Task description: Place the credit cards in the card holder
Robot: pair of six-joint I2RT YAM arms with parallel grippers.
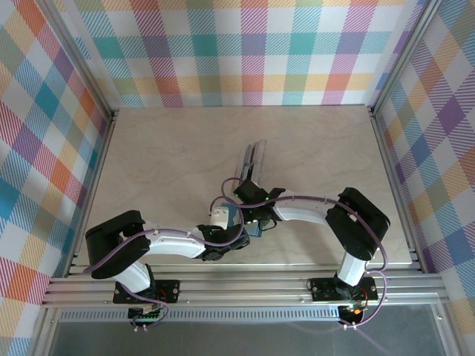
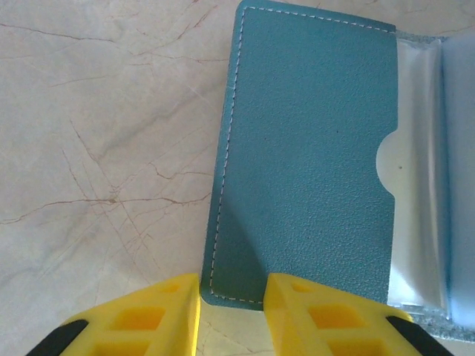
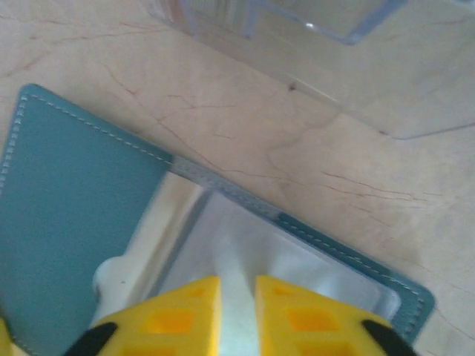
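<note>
While the open card holder (image 2: pixel 304 148) lies flat on the table (image 2: pixel 111 148), its near corner is straddled by the slightly spread left gripper (image 2: pixel 231 289), the right gripper (image 3: pixel 237 289) nearly closed over its clear sleeve (image 3: pixel 312 267), grip unclear.

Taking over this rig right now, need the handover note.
Left tool: jaws slightly apart over the near corner of the card holder; contact unclear.
Right tool: narrow gap, over the holder's clear sleeve, something pale in the gap; card or sleeve, cannot tell.
Holder lies open on the table; clear rack beyond it, blurred edges inside, likely the credit cards.
Done: holder open. Left: no card visibly seated; load them.
</note>
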